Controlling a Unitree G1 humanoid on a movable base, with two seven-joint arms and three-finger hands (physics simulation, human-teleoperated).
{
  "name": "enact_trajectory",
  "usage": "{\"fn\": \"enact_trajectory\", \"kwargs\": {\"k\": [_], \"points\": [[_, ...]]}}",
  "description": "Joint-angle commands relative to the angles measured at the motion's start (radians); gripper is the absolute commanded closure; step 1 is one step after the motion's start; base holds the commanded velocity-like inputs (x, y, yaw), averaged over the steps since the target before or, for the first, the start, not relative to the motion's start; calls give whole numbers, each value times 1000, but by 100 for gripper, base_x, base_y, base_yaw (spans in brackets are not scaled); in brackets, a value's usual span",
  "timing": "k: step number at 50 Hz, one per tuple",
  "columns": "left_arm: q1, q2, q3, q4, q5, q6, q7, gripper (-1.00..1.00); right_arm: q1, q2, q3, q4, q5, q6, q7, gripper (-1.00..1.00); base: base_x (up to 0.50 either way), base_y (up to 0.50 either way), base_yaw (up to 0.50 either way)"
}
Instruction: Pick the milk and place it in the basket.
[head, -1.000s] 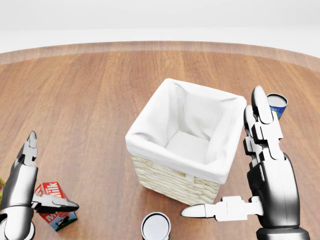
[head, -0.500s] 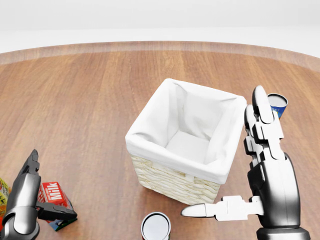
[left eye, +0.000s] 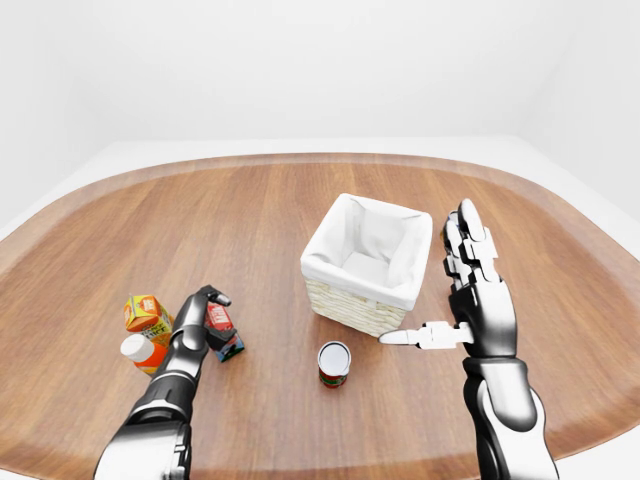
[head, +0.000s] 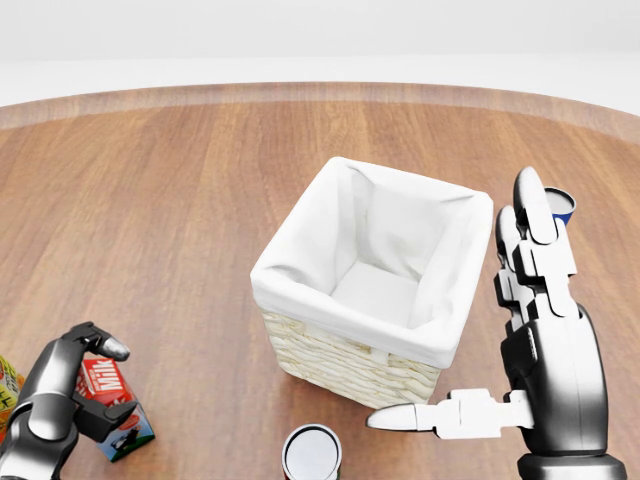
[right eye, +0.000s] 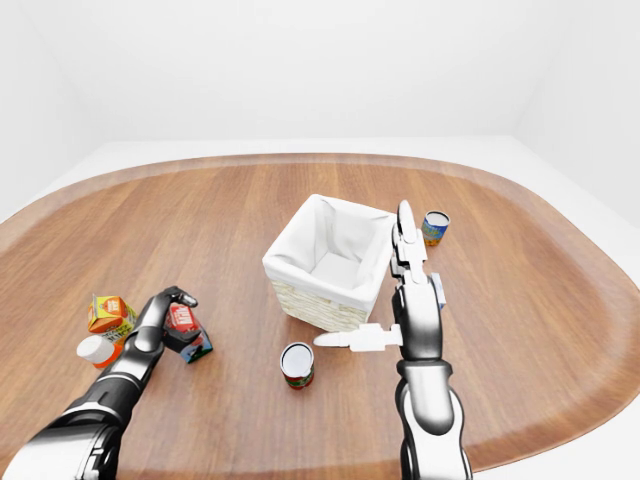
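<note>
White walls and a pale floor surround a broad oval wooden worktop (left eye: 250, 220) that carries everything. Well to the left of the basket in the left-eye view, a small red and white milk carton with a blue-green base (head: 112, 402) leans tilted on the wood, and the left robot hand (head: 70, 385) has its dark fingers curled over the carton's top and side; they appear to be closing round it, though whether the grip is firm cannot be told. Such a carton is probably light and fairly stiff, with smooth printed faces that could slip, and its thin walls may dent under a hard squeeze, so the flat opposite sides at mid-height look the safest hold, away from the gabled top. Just left of the carton sit an orange juice box (left eye: 146, 313) and a white-capped orange bottle (left eye: 140, 351). The square wicker basket with a white cloth liner (head: 350, 352) stands empty. Below the basket is an upright tin can with a pale lid (left eye: 334, 362). Beside the basket's right wall the right robot hand (head: 520, 340) is spread open, holding nothing, and past it stands a blue can (right eye: 435, 227).
</note>
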Motion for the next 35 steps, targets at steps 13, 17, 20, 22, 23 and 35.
{"fn": "enact_trajectory", "kwargs": {"k": [13,17,20,22,23,35], "points": [[43,-4,-19,-15,-8,0,30,100,7,0,1,3,1,0,-1,-100,0,0,0],[34,5,-11,-28,-10,0,28,100,8,0,0,3,1,0,-1,-100,0,0,0],[27,12,-12,-35,3,0,42,100,8,0,5,3,-4,0,-3,-100,0,0,0],[23,16,-13,-36,9,0,43,100,8,0,7,6,-5,0,-3,-100,0,0,0],[23,17,-12,-39,10,0,42,100,8,0,8,4,-7,0,-4,-100,0,0,0],[76,42,13,-261,60,0,-11,100,9,0,12,7,-8,0,-6,-100,0,0,0]]}}
